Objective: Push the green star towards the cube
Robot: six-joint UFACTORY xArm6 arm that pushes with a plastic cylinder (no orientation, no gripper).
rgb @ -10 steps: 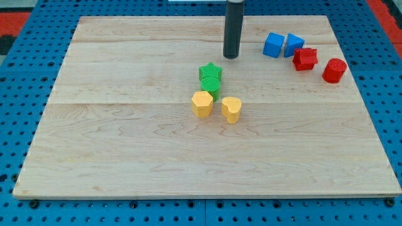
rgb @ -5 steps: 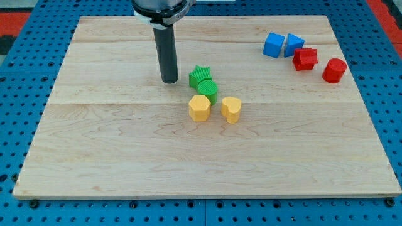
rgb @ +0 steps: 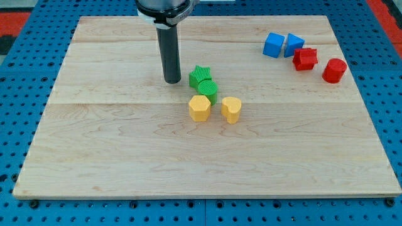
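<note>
The green star [rgb: 200,76] lies near the middle of the wooden board [rgb: 125,157], touching a green round block [rgb: 208,90] just below and right of it. The blue cube [rgb: 274,45] sits at the view's upper right. My tip [rgb: 172,81] stands just to the left of the green star, a small gap apart from it.
A second blue block [rgb: 293,44] touches the cube's right side. A red star-like block [rgb: 305,59] and a red cylinder-like block [rgb: 334,70] lie right of those. A yellow hexagonal block [rgb: 200,108] and a second yellow block [rgb: 231,109] sit below the green blocks.
My tip swept from above and right of the green blocks round to their left. The green star and round block shifted a little to the left, and the yellow hexagonal block slid slightly left.
</note>
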